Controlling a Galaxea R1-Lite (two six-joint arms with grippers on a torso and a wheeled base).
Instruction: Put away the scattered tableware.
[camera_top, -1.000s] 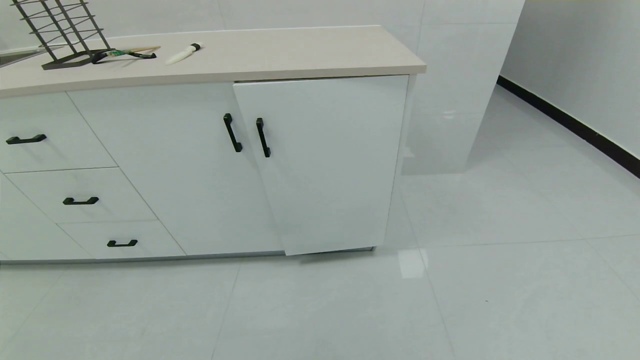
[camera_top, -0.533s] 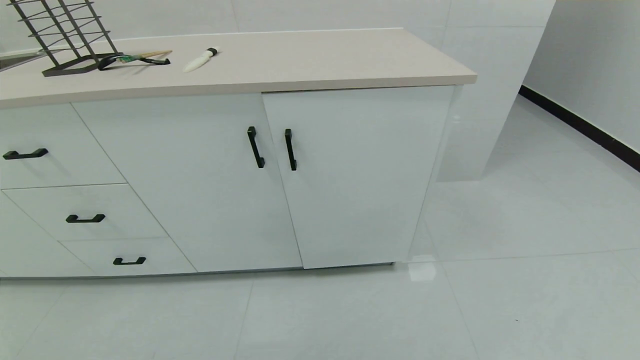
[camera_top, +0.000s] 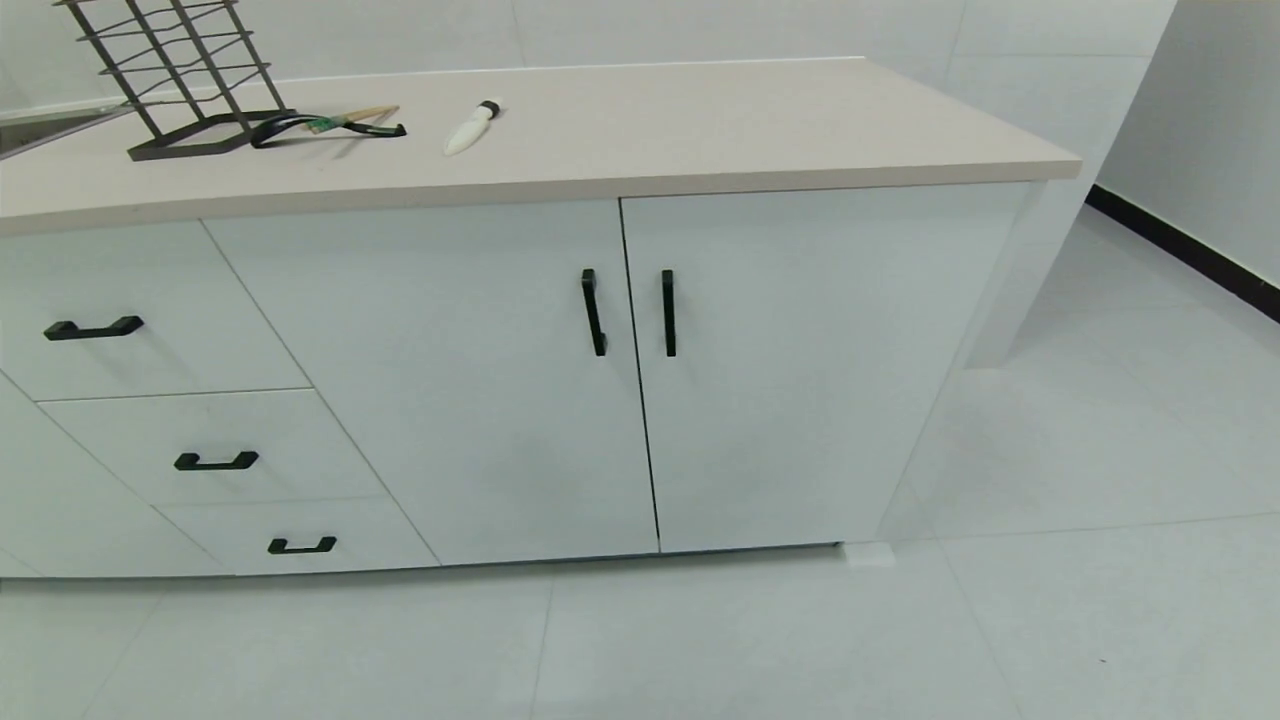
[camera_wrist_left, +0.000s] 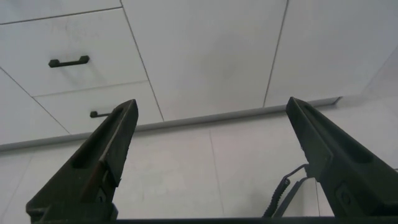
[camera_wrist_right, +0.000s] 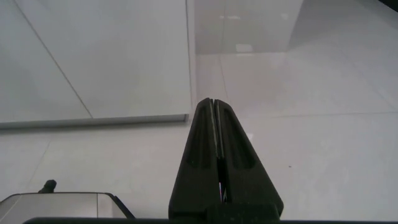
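Head view: countertop (camera_top: 750, 130) ends rightward, floor (camera_top: 1100, 450) beyond; left tool (camera_wrist_left: 210, 104) wide, right tool (camera_wrist_right: 214, 104) pinched together.

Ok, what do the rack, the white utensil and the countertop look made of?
Rack: thin dark wire, likely coated metal. White utensil: smooth white with black collar, perhaps plastic or ceramic. Countertop: plain beige, slight sheen; laminate or stone, unclear.

White cabinets (camera_top: 450, 380), pale tiled floor (camera_top: 1050, 620)
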